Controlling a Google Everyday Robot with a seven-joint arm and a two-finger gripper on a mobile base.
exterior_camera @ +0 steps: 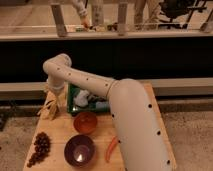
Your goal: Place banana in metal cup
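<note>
The banana [49, 109], a pale yellow-tan fanned bunch, lies at the far left edge of the wooden table [60, 131]. My gripper [52, 96] hangs down from the bent white arm [120, 110], right over the banana and touching or nearly touching its top. I cannot pick out a metal cup with certainty. A pale grey object [81, 99] sits in the green bin [75, 107] just right of the gripper.
An orange bowl [85, 121] stands mid-table and a purple bowl [79, 150] in front of it. Dark grapes [39, 147] lie front left. A slim orange-red carrot-like piece [111, 149] lies front right. The arm covers the table's right side.
</note>
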